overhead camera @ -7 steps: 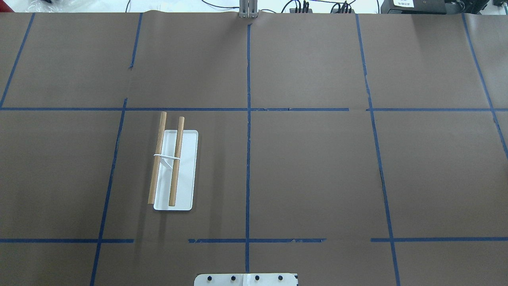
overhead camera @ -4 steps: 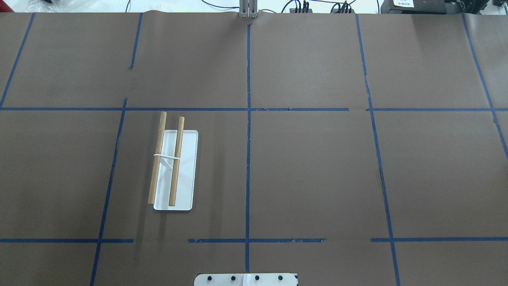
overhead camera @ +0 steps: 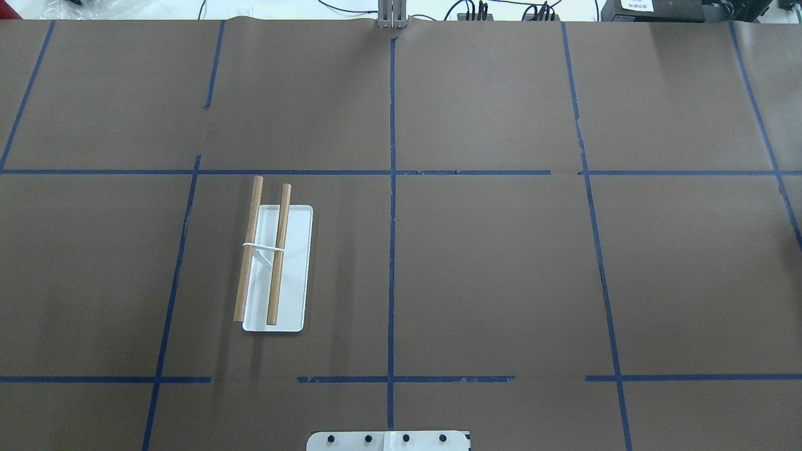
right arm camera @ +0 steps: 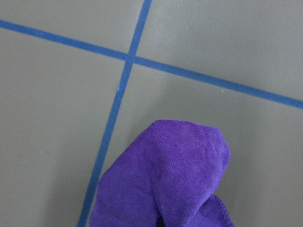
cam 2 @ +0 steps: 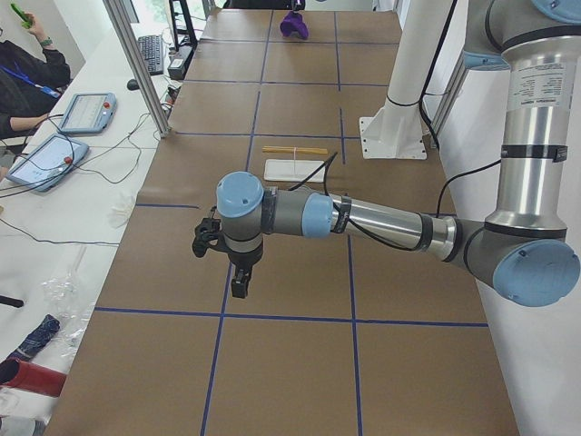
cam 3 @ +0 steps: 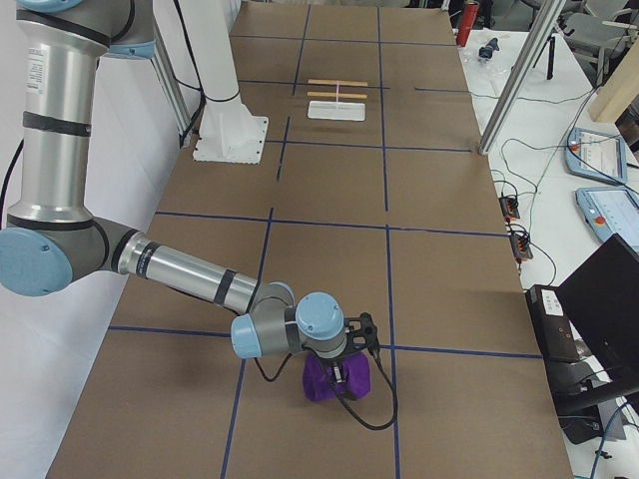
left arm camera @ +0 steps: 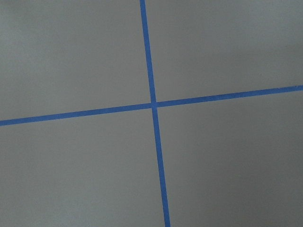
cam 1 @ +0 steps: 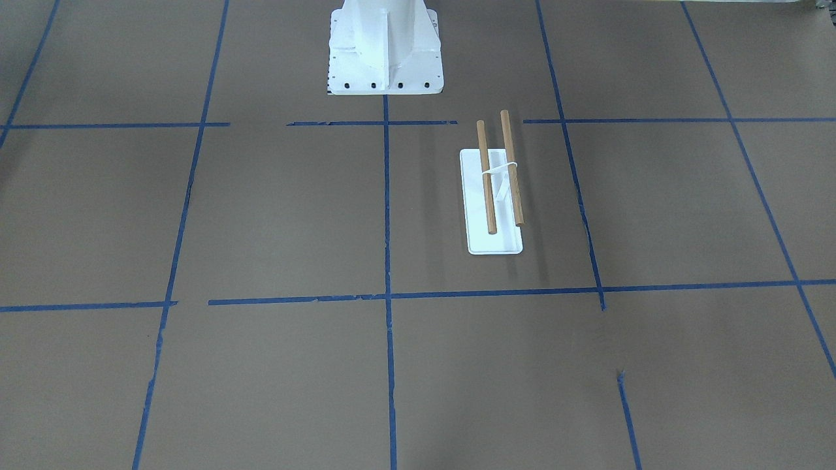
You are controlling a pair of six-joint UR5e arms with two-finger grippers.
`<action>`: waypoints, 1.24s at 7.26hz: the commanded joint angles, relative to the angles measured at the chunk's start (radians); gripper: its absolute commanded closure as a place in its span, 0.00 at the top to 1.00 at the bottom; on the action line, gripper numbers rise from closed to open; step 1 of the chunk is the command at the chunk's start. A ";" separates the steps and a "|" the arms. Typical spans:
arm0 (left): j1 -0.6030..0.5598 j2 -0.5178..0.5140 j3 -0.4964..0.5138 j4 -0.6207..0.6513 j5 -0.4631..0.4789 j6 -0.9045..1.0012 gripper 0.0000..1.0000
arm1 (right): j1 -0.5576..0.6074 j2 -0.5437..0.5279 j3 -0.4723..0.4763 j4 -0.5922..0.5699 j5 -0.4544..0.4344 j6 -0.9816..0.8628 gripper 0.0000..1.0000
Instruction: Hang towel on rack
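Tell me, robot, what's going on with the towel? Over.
Left tool hangs above table, jaws unclear. Right tool lifting purple towel, jaws closed on it. Rack bare, far off. No obstacle seen.

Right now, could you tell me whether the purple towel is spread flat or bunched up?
Bunched up: the purple towel forms a rumpled mound with rounded folds, not a flat sheet.

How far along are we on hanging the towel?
Done: nothing hung yet; both rods of the rack are bare. In hand: the right gripper has closed on the crumpled purple towel, far along the table from the rack, and is lifting it. The left gripper hangs over bare table. Left: finish lifting the towel, carry it over and drape it on a rod.
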 commanded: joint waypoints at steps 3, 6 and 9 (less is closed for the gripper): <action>0.001 -0.006 0.008 -0.253 0.003 -0.059 1.00 | -0.028 0.234 0.283 -0.307 0.009 0.019 0.00; 0.051 -0.015 0.010 -0.560 -0.035 -0.350 1.00 | -0.277 0.460 0.352 -0.337 0.014 0.284 0.00; 0.210 -0.067 0.105 -1.017 -0.036 -0.840 1.00 | -0.491 0.552 0.478 -0.335 -0.112 0.460 0.00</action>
